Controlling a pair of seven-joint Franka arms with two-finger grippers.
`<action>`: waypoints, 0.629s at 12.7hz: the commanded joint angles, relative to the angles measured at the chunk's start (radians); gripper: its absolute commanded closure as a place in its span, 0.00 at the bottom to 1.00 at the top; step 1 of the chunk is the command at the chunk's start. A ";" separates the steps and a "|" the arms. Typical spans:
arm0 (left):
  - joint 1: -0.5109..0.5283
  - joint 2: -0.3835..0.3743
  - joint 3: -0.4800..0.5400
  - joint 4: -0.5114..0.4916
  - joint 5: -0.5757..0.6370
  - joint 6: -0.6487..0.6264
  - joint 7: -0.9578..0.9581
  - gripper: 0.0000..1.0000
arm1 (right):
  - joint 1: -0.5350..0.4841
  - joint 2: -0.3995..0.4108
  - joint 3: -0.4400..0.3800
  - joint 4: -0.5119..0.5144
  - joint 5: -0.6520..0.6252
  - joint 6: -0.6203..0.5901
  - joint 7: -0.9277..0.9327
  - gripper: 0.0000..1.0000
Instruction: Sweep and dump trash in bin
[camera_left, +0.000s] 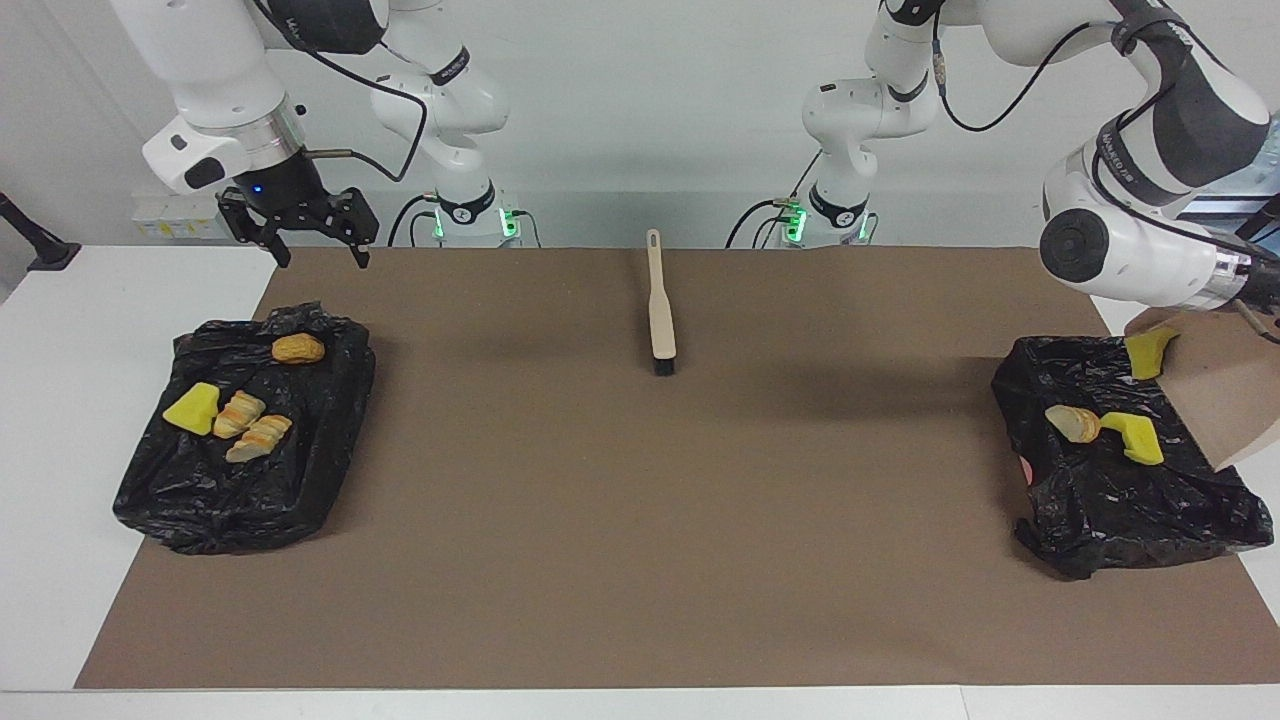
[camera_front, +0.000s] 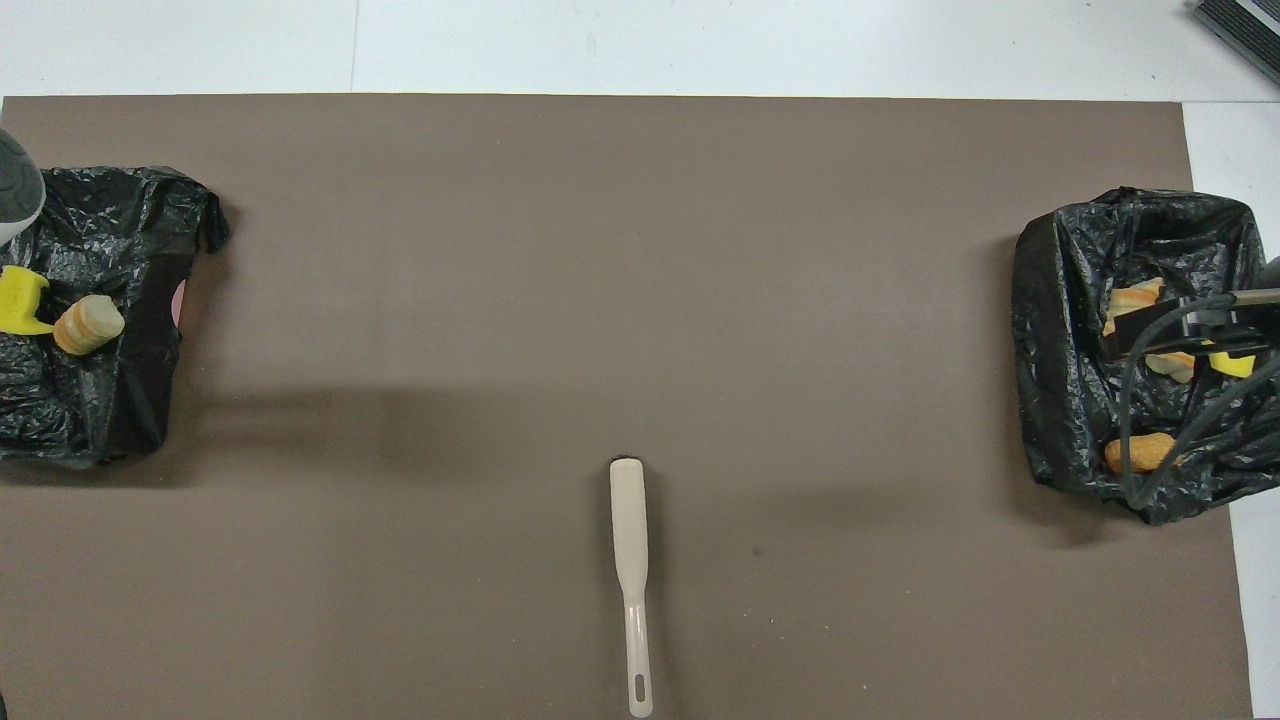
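Note:
Two bins lined with black bags hold the trash. The bin (camera_left: 240, 500) at the right arm's end holds a yellow sponge piece (camera_left: 192, 408) and three bread-like chunks (camera_left: 260, 437). My right gripper (camera_left: 320, 255) hangs open and empty over that bin's edge nearest the robots, and shows over the bin in the overhead view (camera_front: 1180, 335). My left gripper (camera_left: 1250, 300), mostly cut off by the frame edge, holds the beige dustpan (camera_left: 1220, 390) tilted over the other bin (camera_left: 1120, 520). A yellow piece (camera_left: 1150, 352) sits at the dustpan's lip. A bread chunk (camera_left: 1073, 423) and a yellow sponge (camera_left: 1135, 437) lie in that bin.
The beige brush (camera_left: 661, 310) lies on the brown mat (camera_left: 640, 520) midway between the arms, its handle toward the robots; it also shows in the overhead view (camera_front: 630, 560). White table borders the mat at both ends.

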 joint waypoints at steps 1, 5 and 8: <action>-0.021 -0.022 0.011 -0.063 0.056 -0.005 -0.063 1.00 | -0.011 -0.003 0.003 0.006 0.013 -0.016 0.012 0.00; -0.033 -0.029 0.011 -0.076 0.107 -0.068 0.008 1.00 | -0.011 -0.003 0.004 0.006 0.013 -0.016 0.012 0.00; -0.031 -0.043 0.005 0.005 0.031 -0.043 0.018 1.00 | -0.011 -0.003 0.004 0.006 0.013 -0.016 0.012 0.00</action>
